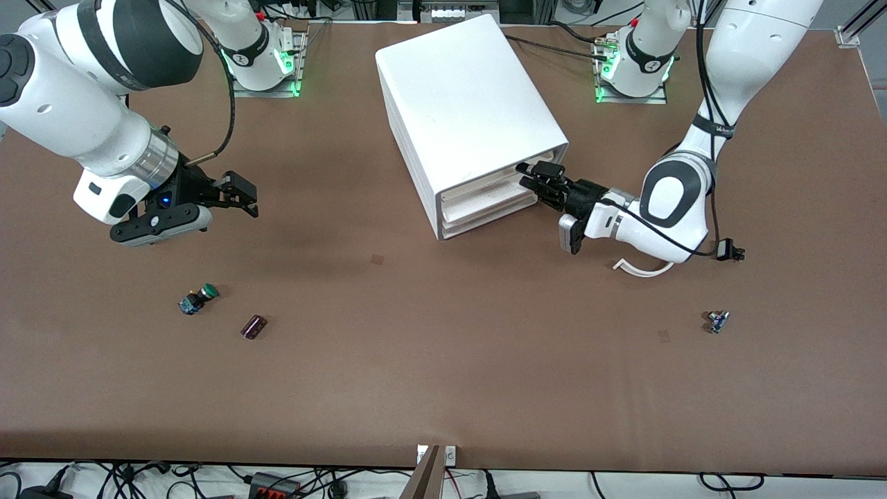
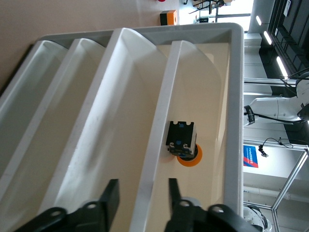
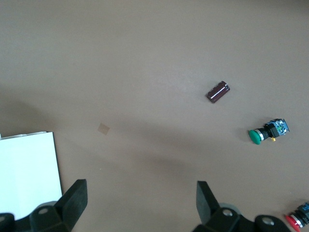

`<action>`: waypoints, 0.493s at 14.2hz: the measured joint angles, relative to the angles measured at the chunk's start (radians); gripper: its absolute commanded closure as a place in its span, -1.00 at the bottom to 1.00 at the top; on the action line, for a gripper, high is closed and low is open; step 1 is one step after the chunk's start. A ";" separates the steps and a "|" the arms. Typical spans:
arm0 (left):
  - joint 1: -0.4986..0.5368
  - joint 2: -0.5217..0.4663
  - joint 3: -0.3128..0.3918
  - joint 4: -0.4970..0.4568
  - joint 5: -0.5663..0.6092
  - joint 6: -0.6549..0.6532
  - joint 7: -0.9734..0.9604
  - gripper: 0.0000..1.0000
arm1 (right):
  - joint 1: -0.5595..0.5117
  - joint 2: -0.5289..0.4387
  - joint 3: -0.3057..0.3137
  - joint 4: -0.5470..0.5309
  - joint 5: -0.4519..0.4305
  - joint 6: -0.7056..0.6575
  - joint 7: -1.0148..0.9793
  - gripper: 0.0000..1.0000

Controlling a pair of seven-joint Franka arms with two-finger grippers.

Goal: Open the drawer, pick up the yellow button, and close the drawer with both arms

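My left jaws [image 1: 537,181] straddle a drawer [image 2: 159,116] front edge, parted, the yellow-capped button [image 2: 183,144] inside. My right jaws [image 1: 239,197] wait over the desk [image 1: 443,360], spread wide.

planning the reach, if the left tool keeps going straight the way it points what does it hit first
Most likely the white rail between the cabinet's slots: the left tool straddles it, fingers open. The yellow-orange button sits just beside that line, deeper in.

White cabinet [image 1: 471,118], orange-capped button [image 2: 186,145], brown table [image 1: 443,346], green-capped button [image 1: 198,299].
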 measured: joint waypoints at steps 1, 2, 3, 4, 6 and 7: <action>0.000 -0.004 -0.010 -0.004 0.000 0.015 0.002 0.72 | 0.000 0.001 0.000 0.007 0.000 0.000 0.000 -1.00; -0.001 -0.008 -0.022 -0.009 0.000 0.037 0.004 0.83 | 0.000 0.004 0.000 0.016 0.000 0.000 0.000 -1.00; -0.002 -0.010 -0.029 -0.012 0.000 0.052 0.004 0.85 | 0.000 0.007 0.000 0.024 0.000 0.000 0.000 -1.00; -0.003 -0.012 -0.032 -0.014 0.000 0.063 0.009 0.90 | 0.000 0.010 0.000 0.031 0.000 0.000 0.000 -1.00; -0.003 -0.017 -0.032 -0.014 -0.002 0.062 0.030 0.94 | 0.001 0.017 0.000 0.038 0.000 0.000 0.000 -1.00; -0.002 -0.019 -0.032 -0.015 -0.002 0.063 0.035 0.95 | 0.003 0.018 0.000 0.039 0.000 0.000 0.000 -1.00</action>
